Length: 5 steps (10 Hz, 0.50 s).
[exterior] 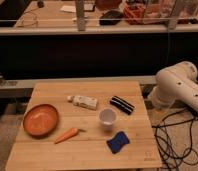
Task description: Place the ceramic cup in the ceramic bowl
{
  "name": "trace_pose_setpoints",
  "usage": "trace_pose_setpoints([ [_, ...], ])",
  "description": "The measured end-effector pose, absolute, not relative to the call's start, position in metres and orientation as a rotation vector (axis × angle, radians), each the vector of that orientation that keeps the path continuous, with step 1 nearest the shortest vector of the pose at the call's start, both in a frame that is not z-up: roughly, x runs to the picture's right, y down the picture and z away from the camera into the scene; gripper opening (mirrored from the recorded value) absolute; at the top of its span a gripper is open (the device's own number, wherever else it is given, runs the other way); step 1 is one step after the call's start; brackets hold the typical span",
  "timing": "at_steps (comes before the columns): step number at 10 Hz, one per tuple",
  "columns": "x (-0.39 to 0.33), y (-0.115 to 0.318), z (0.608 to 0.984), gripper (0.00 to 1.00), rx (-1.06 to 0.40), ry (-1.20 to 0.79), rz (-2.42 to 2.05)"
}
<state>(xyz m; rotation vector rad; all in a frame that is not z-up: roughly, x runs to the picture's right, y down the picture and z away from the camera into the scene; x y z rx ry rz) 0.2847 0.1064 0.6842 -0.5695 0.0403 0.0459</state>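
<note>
The ceramic cup, small, white and without a handle, stands upright on the wooden table, right of centre. The ceramic bowl, wide, shallow and glossy orange-brown, sits at the table's left side, well apart from the cup. It looks empty. My white arm is folded off the table's right edge, above the floor. The gripper shows, blurred, at the lower end of the arm's thick white links.
A white tube-like packet and a black striped object lie behind the cup. A small orange carrot lies between bowl and cup. A blue sponge lies just in front of the cup. Black cables lie on the floor at right.
</note>
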Motion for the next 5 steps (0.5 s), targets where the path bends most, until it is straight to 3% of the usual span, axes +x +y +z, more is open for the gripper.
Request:
trace_pose_setpoints([
  [5, 0.260, 0.103, 0.684, 0.80, -0.536, 0.023, -0.030],
])
